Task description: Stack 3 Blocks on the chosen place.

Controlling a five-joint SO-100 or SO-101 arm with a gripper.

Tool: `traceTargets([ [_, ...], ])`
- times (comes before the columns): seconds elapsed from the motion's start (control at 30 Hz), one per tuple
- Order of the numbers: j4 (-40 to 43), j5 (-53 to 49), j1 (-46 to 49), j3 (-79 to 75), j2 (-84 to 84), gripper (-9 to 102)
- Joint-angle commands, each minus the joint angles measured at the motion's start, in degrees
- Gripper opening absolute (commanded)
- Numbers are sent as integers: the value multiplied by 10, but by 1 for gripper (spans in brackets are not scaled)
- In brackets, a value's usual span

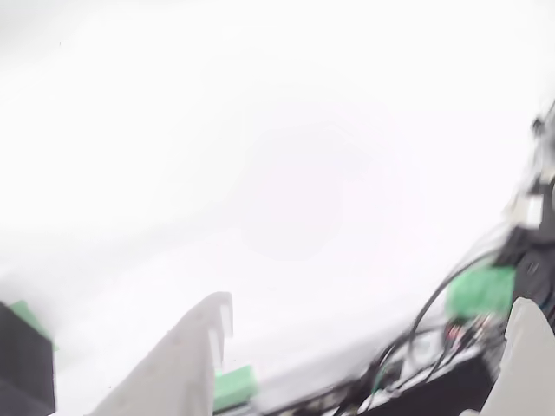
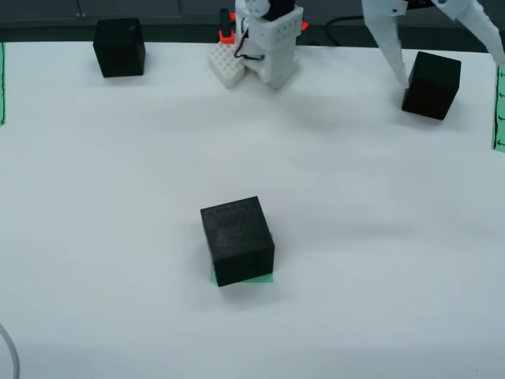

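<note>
Three black blocks lie on the white table [image 2: 118, 237] in the view from above. One block [image 2: 237, 240] sits in the middle on the green patch [image 2: 264, 278], of which a thin edge shows at the block's lower side. A second block [image 2: 119, 47] stands at the top left, well apart from the rest. The third block [image 2: 432, 84] stands at the top right.

The gripper [image 2: 450, 67] is spread wide above the third block. Its left finger [image 2: 392, 43] points down just beside the block's left edge, the right finger [image 2: 481, 28] reaches out past the block toward the right border. Whether either finger touches the block I cannot tell; nothing is pinched between them.

In the view that rides on the gripper, blurred, one pale finger [image 1: 178, 364] rises at the lower middle and another [image 1: 529, 360] at the lower right, wide apart, over the white table. A dark block [image 1: 24, 364] shows at the lower left edge.

The arm's white base [image 2: 272, 39] stands at the top middle. Green strips [image 2: 499, 106] edge the table at left and right. The right one carries small dark marks, too small to read.
</note>
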Motion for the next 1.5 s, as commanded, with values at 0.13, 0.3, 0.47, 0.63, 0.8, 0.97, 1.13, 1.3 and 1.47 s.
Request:
traceTargets([
  [0.13, 9, 15, -185, 12, -80, 41],
  [0.3, -10, 68, -257, -11, -182, 41],
  [0.47, -18, 99, -303, -16, -232, 41],
  [0.63, -14, 132, -326, -40, -240, 41],
  [0.8, -20, 195, -324, -49, -259, 41],
  [0.97, -40, 284, -321, -47, -281, 41],
  [1.13, -56, 344, -311, -50, -302, 41],
  [1.3, -72, 347, -297, -63, -323, 41],
  [1.47, -82, 338, -293, -83, -359, 40],
])
